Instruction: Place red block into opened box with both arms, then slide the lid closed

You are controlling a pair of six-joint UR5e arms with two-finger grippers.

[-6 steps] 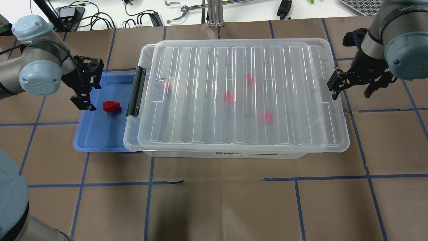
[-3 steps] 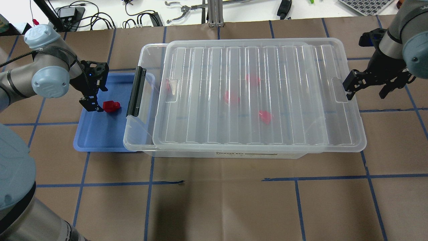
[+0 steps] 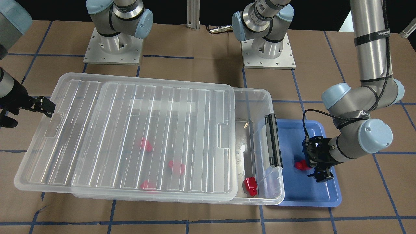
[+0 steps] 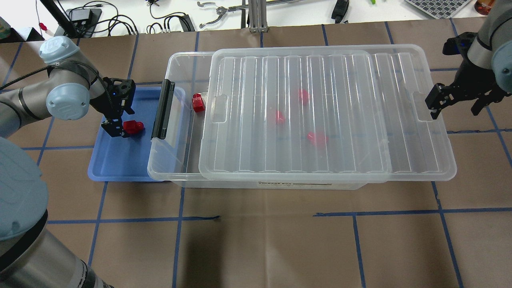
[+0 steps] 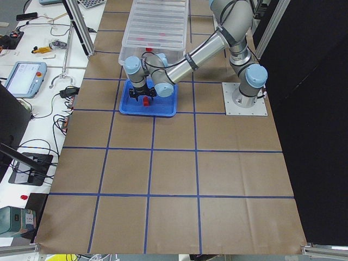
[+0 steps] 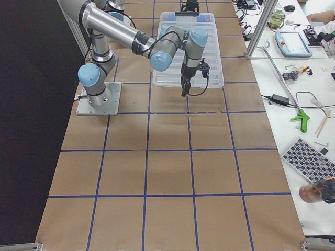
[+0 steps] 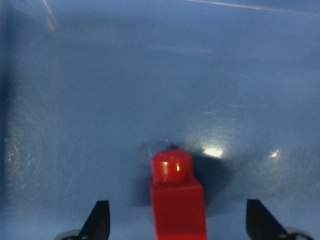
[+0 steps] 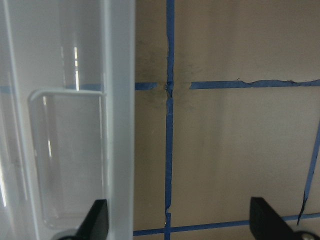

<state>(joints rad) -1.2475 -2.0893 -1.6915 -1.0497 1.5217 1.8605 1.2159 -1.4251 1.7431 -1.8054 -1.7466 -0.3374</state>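
A red block (image 4: 134, 127) (image 7: 177, 192) lies on the blue tray (image 4: 120, 160). My left gripper (image 4: 117, 127) (image 7: 178, 225) is open, low over the tray, with a finger on each side of that block. The clear box (image 4: 176, 60) holds several more red blocks; one (image 4: 197, 103) lies in the uncovered left strip, the others under the lid (image 4: 328, 120). The lid overhangs the box's right end. My right gripper (image 4: 455, 105) (image 8: 177, 222) is open at the lid's right tab, with one of its fingers (image 8: 97, 217) on top of the lid, inside its raised edge (image 8: 120, 125).
The box's black latch bar (image 4: 163, 109) stands between the tray and the uncovered strip. Brown paper with blue tape lines covers the table (image 4: 260, 240). Cables and tools lie along the far edge (image 4: 168, 20).
The lid has slid to the right, uncovering the box's left end and one red block. My right gripper moved right with it. My left gripper moved in around the block on the tray.
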